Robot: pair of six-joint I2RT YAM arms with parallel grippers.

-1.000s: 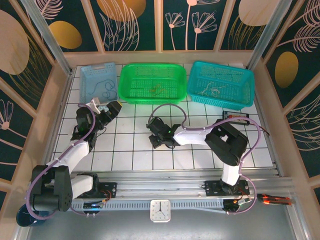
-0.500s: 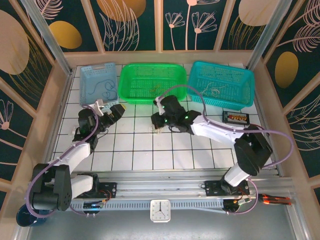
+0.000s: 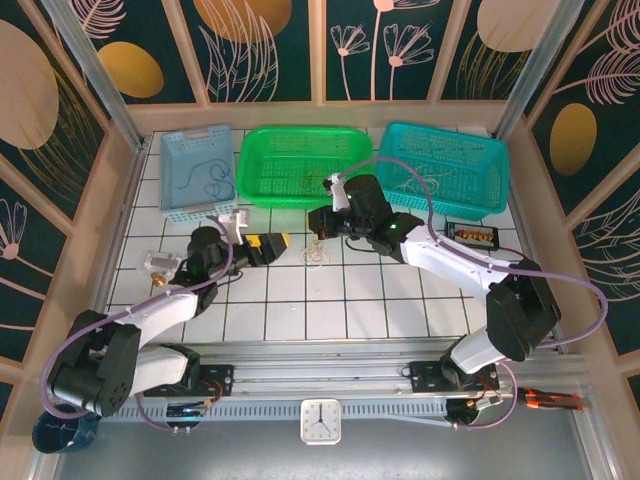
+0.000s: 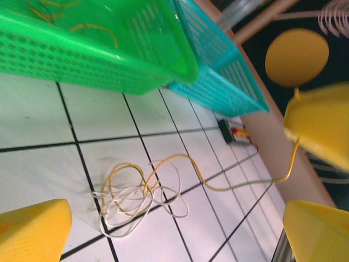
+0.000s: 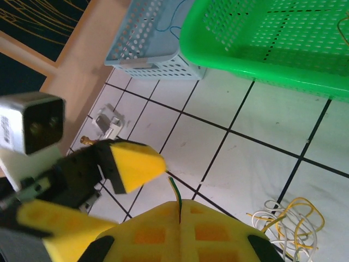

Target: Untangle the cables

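Observation:
A loose tangle of tan-gold and whitish cables (image 3: 318,251) lies on a white tile in front of the green basket (image 3: 305,166). In the left wrist view the cables (image 4: 139,194) lie flat, and one gold strand rises to the right. My right gripper (image 3: 323,226) hovers high above the tangle, shut on that strand's yellow-green end, which sticks out between the pads (image 5: 180,218). The rest of the cables (image 5: 289,224) rest below it. My left gripper (image 3: 270,243) sits left of the tangle, open, with nothing between its yellow fingers (image 4: 32,232).
Three baskets line the back: light blue (image 3: 197,170), green and teal (image 3: 440,170), each with a few thin wires inside. A small black box (image 3: 470,235) lies right of the tangle. A small metal connector (image 3: 158,263) lies at the left.
My right gripper has swung from the middle tiles back toward the green basket, lifting a cable end. The left gripper has moved right, close to the tangle, still open.

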